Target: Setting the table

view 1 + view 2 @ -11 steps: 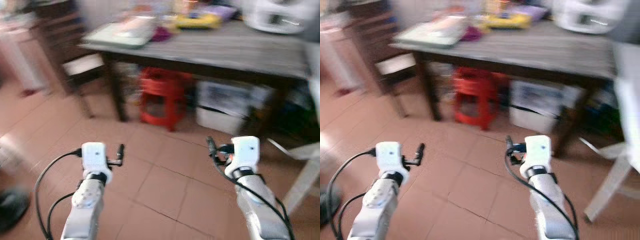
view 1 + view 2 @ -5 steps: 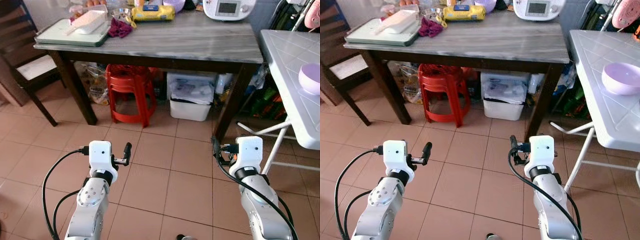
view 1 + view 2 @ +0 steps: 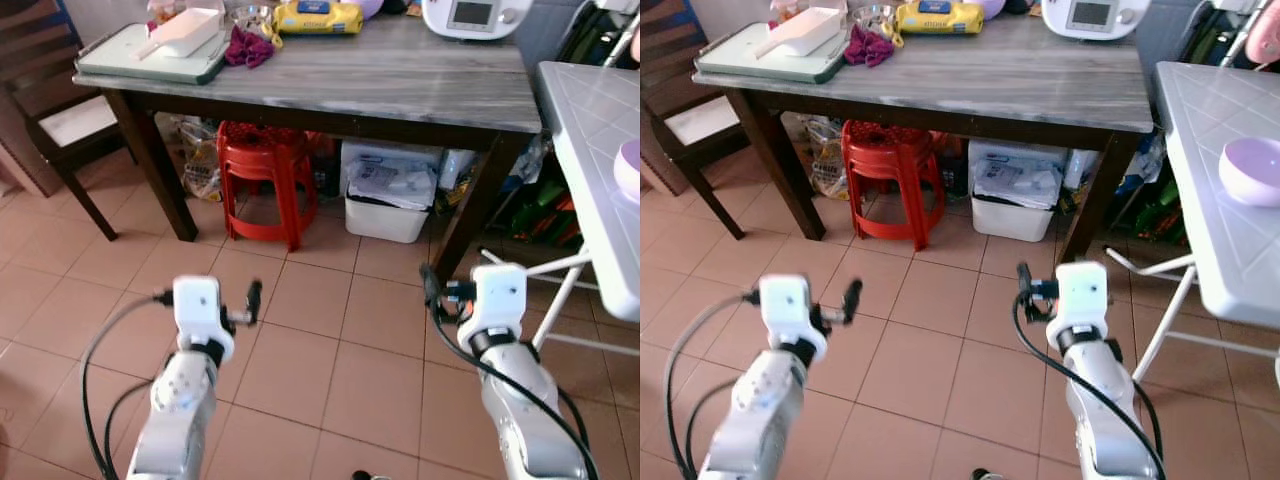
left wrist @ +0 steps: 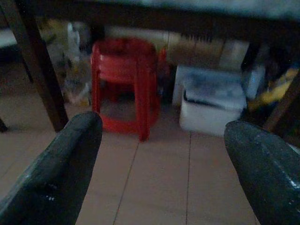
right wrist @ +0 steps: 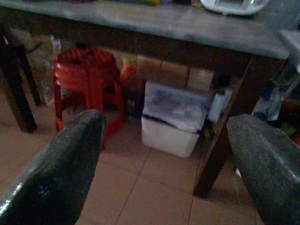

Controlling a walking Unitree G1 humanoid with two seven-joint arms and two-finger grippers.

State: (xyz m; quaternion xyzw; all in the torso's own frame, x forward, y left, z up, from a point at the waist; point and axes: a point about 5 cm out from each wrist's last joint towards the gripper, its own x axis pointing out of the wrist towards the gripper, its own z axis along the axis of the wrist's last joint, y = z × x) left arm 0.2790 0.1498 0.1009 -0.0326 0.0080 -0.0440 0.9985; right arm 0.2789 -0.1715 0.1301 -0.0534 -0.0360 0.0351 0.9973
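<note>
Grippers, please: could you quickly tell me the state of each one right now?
Left gripper: open, fingers wide apart, holding nothing.
Right gripper: open, fingers wide apart, holding nothing.

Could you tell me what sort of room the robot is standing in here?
Most likely a home kitchen or dining area: a grey-topped table carries a white countertop appliance and a tray, a red plastic stool is stored beneath it, and the floor is terracotta tile.
</note>
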